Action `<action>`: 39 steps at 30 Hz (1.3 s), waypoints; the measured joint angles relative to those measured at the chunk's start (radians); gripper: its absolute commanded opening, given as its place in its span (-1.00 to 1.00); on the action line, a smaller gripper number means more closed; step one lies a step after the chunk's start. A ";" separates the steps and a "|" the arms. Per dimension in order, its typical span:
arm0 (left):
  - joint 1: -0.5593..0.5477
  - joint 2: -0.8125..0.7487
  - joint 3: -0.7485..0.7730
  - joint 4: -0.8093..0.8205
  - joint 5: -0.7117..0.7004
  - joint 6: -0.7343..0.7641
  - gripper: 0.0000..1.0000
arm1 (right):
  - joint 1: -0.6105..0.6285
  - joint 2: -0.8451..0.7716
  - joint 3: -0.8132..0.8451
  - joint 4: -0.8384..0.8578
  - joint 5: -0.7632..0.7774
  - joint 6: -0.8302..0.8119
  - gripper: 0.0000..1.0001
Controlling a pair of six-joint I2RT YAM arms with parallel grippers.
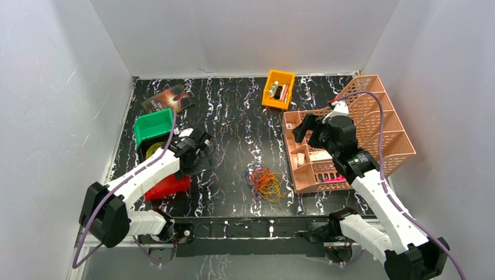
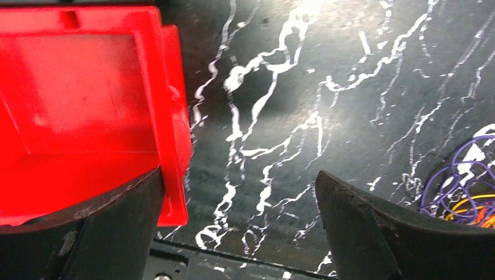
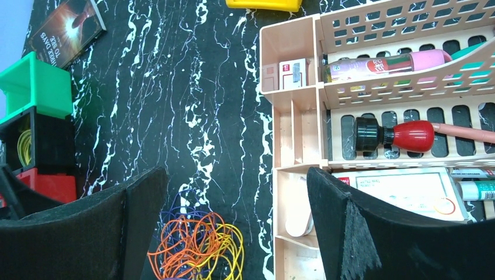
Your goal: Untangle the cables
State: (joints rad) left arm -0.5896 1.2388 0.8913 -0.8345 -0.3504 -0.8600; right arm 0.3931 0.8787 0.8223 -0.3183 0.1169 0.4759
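The cables lay in a loose heap at about 6 o'clock on the worktop, touched by nothing, jaws of the left gripper and right gripper both spread wide and empty, and the left wrist view cut most of the tangle off at 4 o'clock.

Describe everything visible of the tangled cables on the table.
The cables form one loose, low clump of very thin looped wires, mostly orange and yellow, with red strands and purple loops sticking out on the left. They look flexible and plastic-coated. The clump lies on the black marbled table near its front edge, left of the peach organizer and apart from it. Only the table touches it: the left gripper and right gripper are open, clear of it.
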 measured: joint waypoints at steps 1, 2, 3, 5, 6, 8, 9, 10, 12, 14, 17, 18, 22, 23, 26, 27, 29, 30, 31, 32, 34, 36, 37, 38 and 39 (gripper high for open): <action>0.002 0.019 0.000 0.032 0.016 0.018 0.97 | 0.000 -0.001 0.000 0.000 -0.001 0.000 0.97; 0.004 0.038 0.002 0.056 0.029 0.032 0.97 | 0.000 -0.002 0.000 0.000 -0.003 0.000 0.97; 0.006 0.066 0.004 0.090 0.046 0.052 0.97 | 0.000 -0.004 0.000 0.000 -0.005 0.000 0.97; 0.007 0.122 0.014 0.143 0.078 0.087 0.97 | 0.000 -0.007 0.000 0.000 -0.009 0.000 0.97; 0.007 0.154 0.026 0.165 0.095 0.104 0.97 | 0.000 -0.009 0.000 0.000 -0.009 0.000 0.97; 0.007 0.222 0.061 0.209 0.126 0.134 0.97 | 0.000 -0.013 0.000 0.000 -0.009 0.001 0.97; 0.007 0.265 0.093 0.230 0.142 0.152 0.97 | 0.000 -0.016 -0.001 0.000 -0.009 0.002 0.97; 0.007 0.304 0.124 0.251 0.152 0.165 0.97 | 0.000 -0.018 -0.001 0.000 -0.009 0.004 0.97; 0.007 0.385 0.208 0.278 0.169 0.194 0.97 | 0.000 -0.021 -0.002 0.000 -0.009 0.008 0.97; 0.007 0.463 0.296 0.308 0.184 0.222 0.97 | 0.000 -0.026 -0.003 0.000 -0.008 0.013 0.97; 0.008 0.600 0.461 0.345 0.205 0.268 0.97 | 0.000 -0.041 -0.010 -0.001 -0.007 0.018 0.97; 0.008 0.652 0.525 0.355 0.213 0.285 0.97 | 0.000 -0.047 -0.014 -0.001 -0.004 0.019 0.97; 0.009 0.853 0.764 0.387 0.232 0.354 0.97 | 0.000 -0.067 -0.015 -0.019 0.013 0.018 0.97; 0.011 0.896 0.814 0.388 0.238 0.369 0.97 | 0.000 -0.073 -0.015 -0.024 0.016 0.018 0.97; 0.012 0.996 0.934 0.385 0.255 0.405 0.97 | 0.000 -0.085 -0.015 -0.031 0.027 0.015 0.97; 0.013 1.013 0.953 0.384 0.259 0.415 0.97 | 0.000 -0.087 -0.015 -0.033 0.032 0.014 0.97; 0.012 1.019 0.958 0.375 0.265 0.431 0.97 | 0.000 -0.089 -0.015 -0.039 0.041 0.013 0.97; 0.012 1.014 0.958 0.366 0.265 0.440 0.97 | 0.000 -0.090 -0.015 -0.041 0.043 0.013 0.97; 0.012 1.007 0.956 0.360 0.265 0.449 0.97 | 0.000 -0.090 -0.015 -0.042 0.047 0.011 0.97; 0.013 0.995 0.953 0.356 0.265 0.458 0.97 | 0.000 -0.090 -0.015 -0.043 0.050 0.010 0.97; 0.016 0.952 0.929 0.354 0.266 0.474 0.97 | 0.000 -0.090 -0.015 -0.043 0.054 0.009 0.97; 0.019 0.884 0.889 0.344 0.266 0.487 0.97 | 0.000 -0.088 -0.015 -0.043 0.057 0.007 0.97; 0.025 0.827 0.851 0.345 0.266 0.494 0.97 | 0.000 -0.086 -0.015 -0.043 0.057 0.006 0.97; 0.030 0.780 0.826 0.340 0.266 0.498 0.97 | 0.000 -0.080 -0.015 -0.042 0.057 0.006 0.97; 0.039 0.712 0.787 0.337 0.265 0.503 0.97 | 0.000 -0.080 -0.015 -0.042 0.057 0.006 0.97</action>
State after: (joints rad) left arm -0.5507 1.9507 1.6783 -0.4973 -0.0853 -0.3569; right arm 0.3931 0.7990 0.8074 -0.3607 0.1738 0.4816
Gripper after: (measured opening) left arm 0.983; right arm 0.983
